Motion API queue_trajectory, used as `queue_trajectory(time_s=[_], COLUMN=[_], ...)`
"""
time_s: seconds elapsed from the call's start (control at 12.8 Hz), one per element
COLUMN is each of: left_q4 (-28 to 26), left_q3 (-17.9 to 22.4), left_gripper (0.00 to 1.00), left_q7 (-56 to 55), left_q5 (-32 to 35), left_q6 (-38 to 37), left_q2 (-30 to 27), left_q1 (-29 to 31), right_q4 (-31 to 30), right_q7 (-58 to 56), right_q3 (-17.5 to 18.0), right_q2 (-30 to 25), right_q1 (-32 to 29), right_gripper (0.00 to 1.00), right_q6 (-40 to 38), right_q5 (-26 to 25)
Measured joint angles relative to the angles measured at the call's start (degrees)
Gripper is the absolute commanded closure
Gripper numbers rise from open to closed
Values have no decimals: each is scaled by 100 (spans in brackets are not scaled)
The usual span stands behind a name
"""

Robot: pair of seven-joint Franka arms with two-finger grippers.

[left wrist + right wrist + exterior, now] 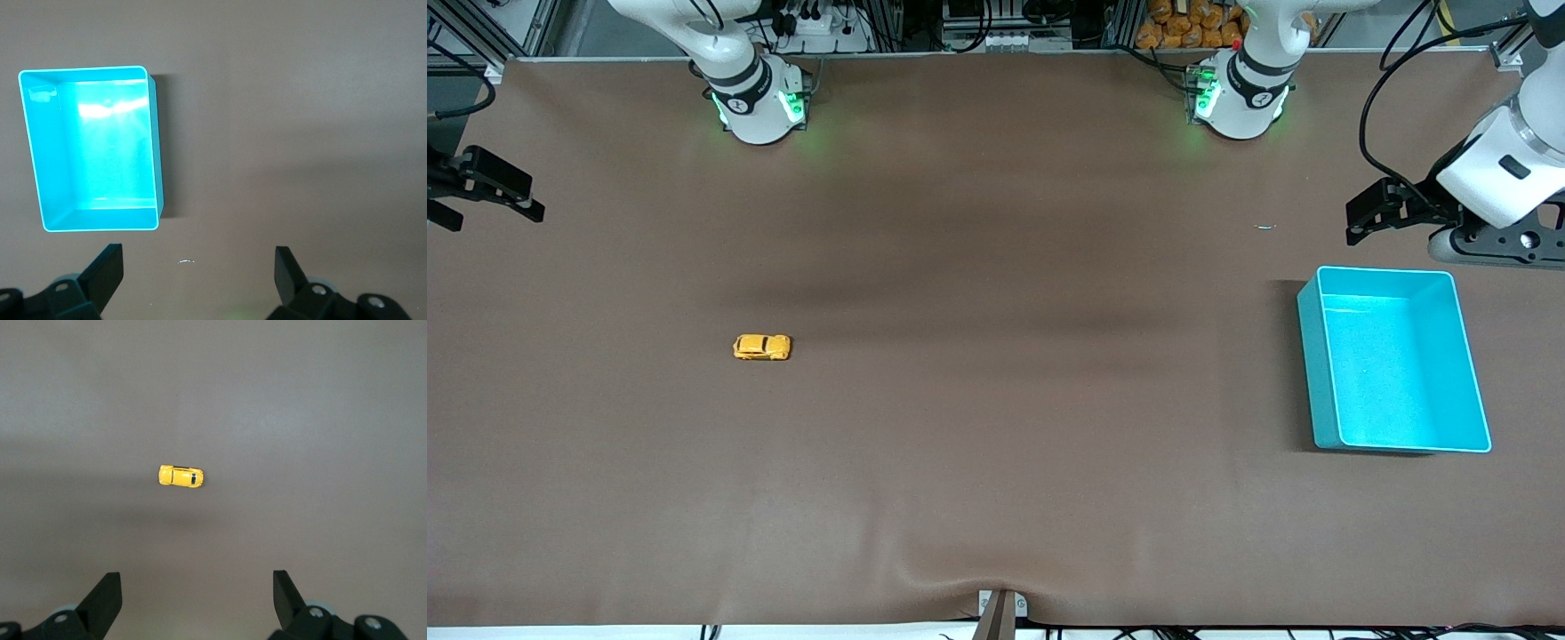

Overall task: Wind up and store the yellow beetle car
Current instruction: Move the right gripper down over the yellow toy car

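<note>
The yellow beetle car (762,347) (181,477) stands on its wheels on the brown table, toward the right arm's end. My right gripper (489,209) (197,583) hangs open at that end of the table, well apart from the car, with nothing between its fingers. A teal bin (1316,373) (155,147) sits empty at the left arm's end. Beside the bin's edge nearest the arm bases, my left gripper (1353,227) (199,263) hovers over bare table, open and holding nothing.
A tiny white scrap (1266,227) (187,261) lies on the table under the left gripper. A brown cloth (996,444) covers the whole table and wrinkles slightly at its edge nearest the front camera. A small clamp (1000,613) sits at that edge.
</note>
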Motion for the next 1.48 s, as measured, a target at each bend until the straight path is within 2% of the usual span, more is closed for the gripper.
queue_trajectory(time_s=[0.55, 0.78, 1.17, 1.48], left_q4=[1, 1, 1, 1], left_q3=[-3, -15, -19, -18], left_gripper=[0, 0, 0, 0], left_q7=[0, 0, 0, 0], left_q5=[0, 0, 0, 0], left_q6=[5, 5, 5, 5], left_q2=[0, 0, -1, 0], left_q1=[0, -1, -1, 0], right_q4=[0, -127, -1455, -2573], right_q7=[161, -72, -1054, -2975], right_q3=[2, 31, 390, 435], right_q2=[5, 82, 207, 373], right_q1=[93, 146, 171, 188], right_gripper=[0, 0, 0, 0], right_q6=[-38, 254, 1689, 3136], right_q5=[3, 3, -46, -112])
